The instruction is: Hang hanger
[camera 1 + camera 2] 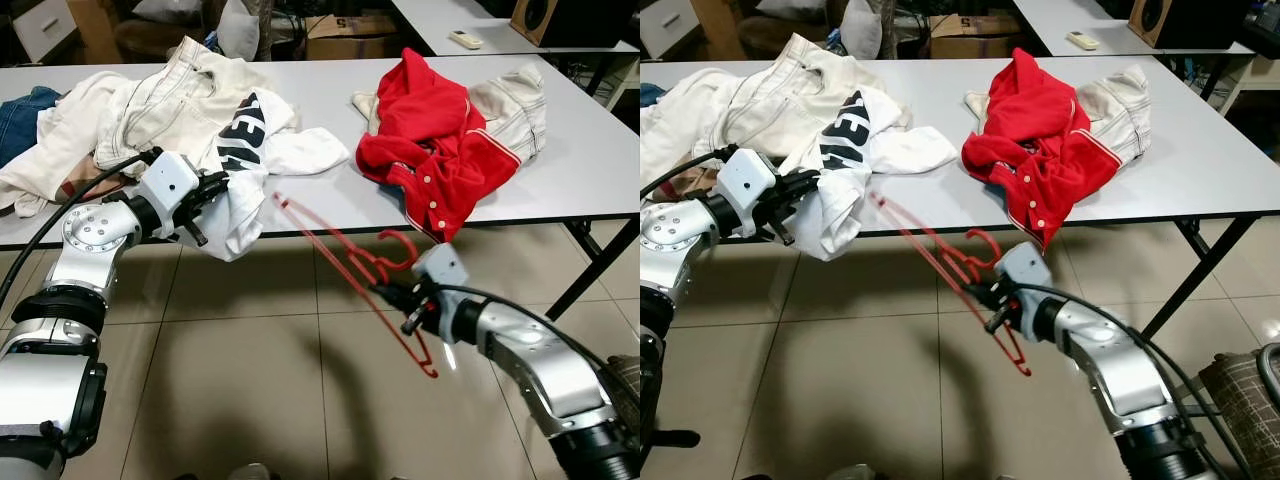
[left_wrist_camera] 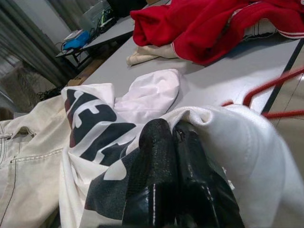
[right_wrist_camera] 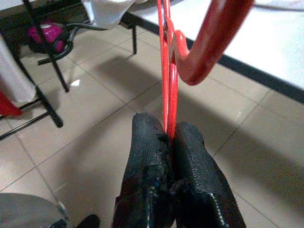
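Below the tabletop (image 1: pixel 590 180) edge, right pincer (image 1: pixel 392 296) was clamped on the red hanger (image 1: pixel 345 262), tip aimed at the white shirt (image 1: pixel 240 190); left pincer (image 1: pixel 214 187) pinched its hem, prob to thread it.

Head stereo pair: high, angled down at the table (image 1: pixel 330 100) edge and floor. Wrist cameras: close behind each pincer, looking along its fingers; beyond the left gripper (image 2: pixel 173 137), beyond the right gripper (image 3: pixel 171 135), the same table.
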You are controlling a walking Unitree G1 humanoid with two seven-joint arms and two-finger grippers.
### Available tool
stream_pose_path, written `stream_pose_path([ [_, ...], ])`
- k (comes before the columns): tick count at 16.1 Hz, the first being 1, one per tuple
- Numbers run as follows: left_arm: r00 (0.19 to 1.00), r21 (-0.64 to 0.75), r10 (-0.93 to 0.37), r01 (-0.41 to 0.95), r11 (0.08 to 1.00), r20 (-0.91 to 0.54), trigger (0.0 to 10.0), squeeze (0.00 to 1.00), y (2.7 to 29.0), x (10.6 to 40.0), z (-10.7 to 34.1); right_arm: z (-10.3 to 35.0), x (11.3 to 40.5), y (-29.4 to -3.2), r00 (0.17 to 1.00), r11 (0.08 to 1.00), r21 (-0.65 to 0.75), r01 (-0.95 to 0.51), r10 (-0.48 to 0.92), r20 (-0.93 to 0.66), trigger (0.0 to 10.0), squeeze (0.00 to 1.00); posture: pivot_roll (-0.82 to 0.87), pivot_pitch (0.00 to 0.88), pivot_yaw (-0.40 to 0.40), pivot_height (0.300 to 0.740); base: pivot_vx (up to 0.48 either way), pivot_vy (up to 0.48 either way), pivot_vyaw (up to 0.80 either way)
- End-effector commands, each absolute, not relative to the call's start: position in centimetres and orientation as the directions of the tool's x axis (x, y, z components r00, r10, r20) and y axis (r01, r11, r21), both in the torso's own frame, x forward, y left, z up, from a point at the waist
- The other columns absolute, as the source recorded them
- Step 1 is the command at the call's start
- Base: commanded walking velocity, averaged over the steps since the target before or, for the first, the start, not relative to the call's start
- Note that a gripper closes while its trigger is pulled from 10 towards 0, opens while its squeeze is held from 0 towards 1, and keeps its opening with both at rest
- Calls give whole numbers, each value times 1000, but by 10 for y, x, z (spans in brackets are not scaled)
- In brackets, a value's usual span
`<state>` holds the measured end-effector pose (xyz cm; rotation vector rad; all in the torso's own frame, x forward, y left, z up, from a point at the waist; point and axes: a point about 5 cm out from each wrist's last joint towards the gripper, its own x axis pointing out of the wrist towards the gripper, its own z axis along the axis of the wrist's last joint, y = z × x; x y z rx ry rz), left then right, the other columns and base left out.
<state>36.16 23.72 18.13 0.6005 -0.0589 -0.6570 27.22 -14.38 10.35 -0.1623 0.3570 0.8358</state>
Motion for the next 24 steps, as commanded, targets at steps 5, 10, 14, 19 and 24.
stream_pose_path([
  [5, 801, 547, -583, 552, 630, -137, 0, 0, 240, 361, 183, 106, 272, -134, 563, 603, -9, -798, 740, -367, 10000, 0, -27, 16, 33, 740, 0, 0, 0],
  [10, 783, 538, -602, 578, 613, -155, 0, 0, 238, 360, 180, 109, 282, -129, 585, 620, -20, -784, 729, -356, 10000, 0, -24, 20, 31, 740, 0, 0, 0],
  [14, 764, 535, -620, 605, 589, -181, 0, 0, 235, 358, 175, 109, 288, -126, 588, 622, -28, -783, 724, -359, 10000, 0, -23, 19, 30, 740, 0, 0, 0],
  [19, 737, 540, -642, 635, 552, -211, 8039, 0, 230, 356, 171, 107, 296, -111, 574, 601, -34, -798, 742, -346, 10000, 0, -22, 14, 29, 740, 0, 0, 0],
  [24, 763, 539, -602, 618, 572, -235, 10000, 1000, 250, 352, 176, 124, 311, -97, 627, 645, 12, -764, 746, -222, 10000, 0, -19, 6, 27, 740, 0, 0, 0],
])
